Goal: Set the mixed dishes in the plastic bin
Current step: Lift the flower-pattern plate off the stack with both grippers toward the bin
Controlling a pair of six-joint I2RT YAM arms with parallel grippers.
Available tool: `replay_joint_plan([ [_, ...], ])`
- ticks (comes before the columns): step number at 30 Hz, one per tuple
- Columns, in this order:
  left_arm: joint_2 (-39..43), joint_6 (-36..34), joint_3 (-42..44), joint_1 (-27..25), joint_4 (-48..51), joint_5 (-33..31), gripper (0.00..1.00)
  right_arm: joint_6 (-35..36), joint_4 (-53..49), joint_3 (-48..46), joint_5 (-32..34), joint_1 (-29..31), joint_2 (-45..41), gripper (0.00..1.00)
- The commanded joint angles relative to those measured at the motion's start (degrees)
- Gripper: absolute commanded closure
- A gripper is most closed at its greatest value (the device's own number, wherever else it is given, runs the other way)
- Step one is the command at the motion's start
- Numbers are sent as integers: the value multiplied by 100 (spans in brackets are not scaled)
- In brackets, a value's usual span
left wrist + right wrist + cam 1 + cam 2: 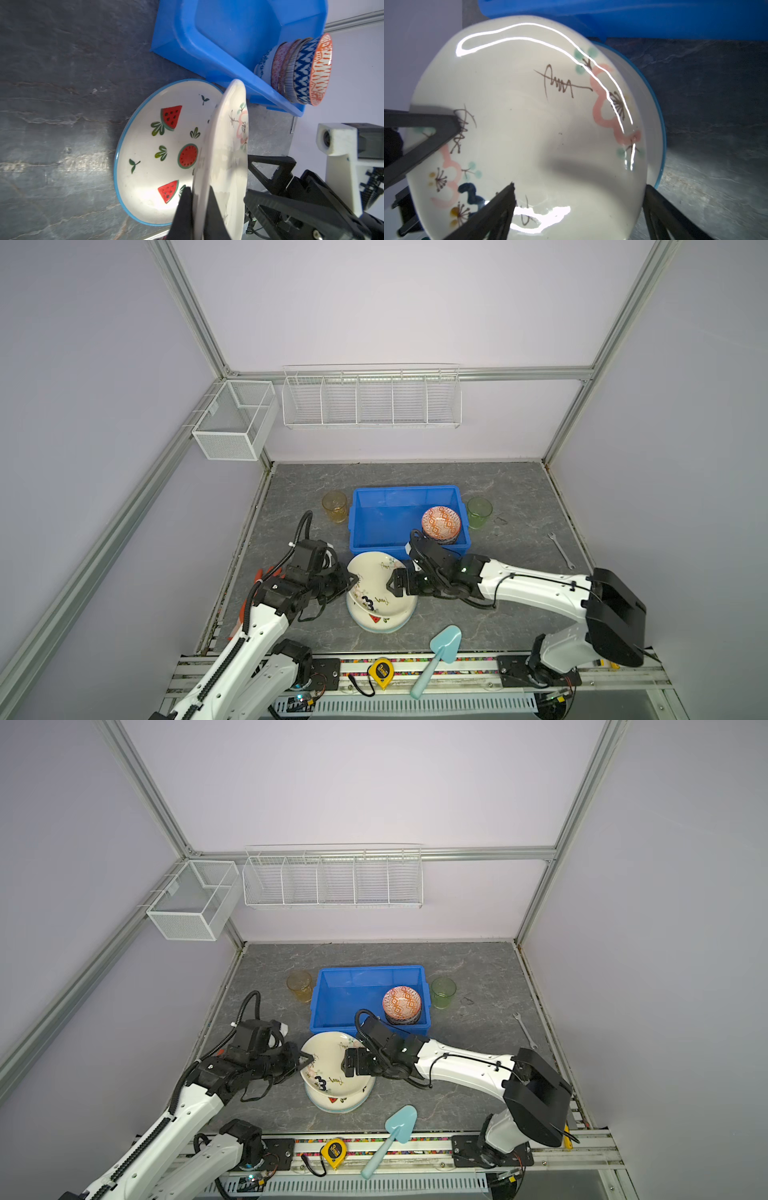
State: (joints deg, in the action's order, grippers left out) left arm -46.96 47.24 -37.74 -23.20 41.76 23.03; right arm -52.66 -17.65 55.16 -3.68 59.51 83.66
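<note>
My left gripper (352,578) is clamped on the cream plate (376,578) at its left rim. My right gripper (392,583) is spread at its right rim. The blue bin (405,490) sits just beyond, on the far side.

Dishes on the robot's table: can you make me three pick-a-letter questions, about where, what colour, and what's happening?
1. Where is the bowl stack? A in the blue bin B on a chair C under a blanket
2. What colour is the top bowl? A pink B orange C green
3. What is the left gripper doing? A hanging open B pinching the doodle plate C holding a spoon
Answers: A, it sits in the bin's corner; B, orange pattern faces up; B, jaws clamp the tilted plate's rim.
</note>
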Motion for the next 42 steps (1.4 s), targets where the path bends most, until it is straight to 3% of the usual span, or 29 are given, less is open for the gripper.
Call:
replay_joint_plan([
  [1,-107,-132,-354,-3,-320,690,100,-14,251,-246,101,-97,-602,4],
  [8,-697,-519,-976,-1,-386,1130,100,-202,346,-1018,5,-518,-1966,2],
  [16,-1276,-266,-1243,-16,-1997,2314,100,-108,-450,-1325,-397,-1142,-3398,1],
  [24,-1647,-537,-1623,-222,-2512,2740,100,-650,-203,-2078,-1026,-1694,-4683,3],
  [33,-2205,-364,-1807,-769,-3124,2696,100,-585,-10,-1861,-1175,-1743,-4636,16],
  [42,-2320,-273,-1801,-809,-3365,2753,100,-570,227,-1688,-1242,-1911,-4456,47],
])
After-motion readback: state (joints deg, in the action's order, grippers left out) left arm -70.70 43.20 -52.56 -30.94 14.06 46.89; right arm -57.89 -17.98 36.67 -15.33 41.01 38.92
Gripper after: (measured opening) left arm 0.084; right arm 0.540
